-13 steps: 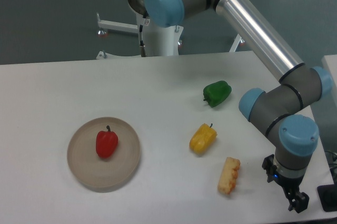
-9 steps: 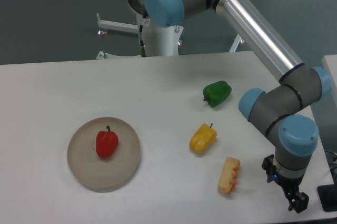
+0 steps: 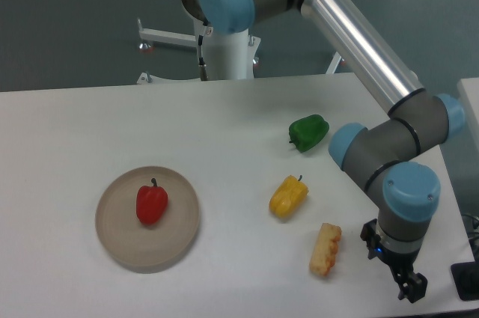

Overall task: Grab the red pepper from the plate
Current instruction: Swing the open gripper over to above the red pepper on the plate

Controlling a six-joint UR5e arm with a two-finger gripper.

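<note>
The gripper [image 3: 411, 292], open and empty, edges leftward at the table's [image 3: 75, 131] right edge, starting toward the distant red pepper [image 3: 151, 203] on the plate [image 3: 120, 247].

From my station I count three peppers on the table [image 3: 75, 123]: one red pepper [image 3: 151, 203], one yellow pepper [image 3: 288, 196] and one green pepper [image 3: 308, 132]. There is one plate [image 3: 120, 247], toward the table's front left, and it carries a single item, the red pepper. I see one pale yellow-and-orange food piece [image 3: 325, 248] near the front edge; what kind of food, I cannot tell. One arm [image 3: 359, 41] with one gripper [image 3: 410, 291].
</note>
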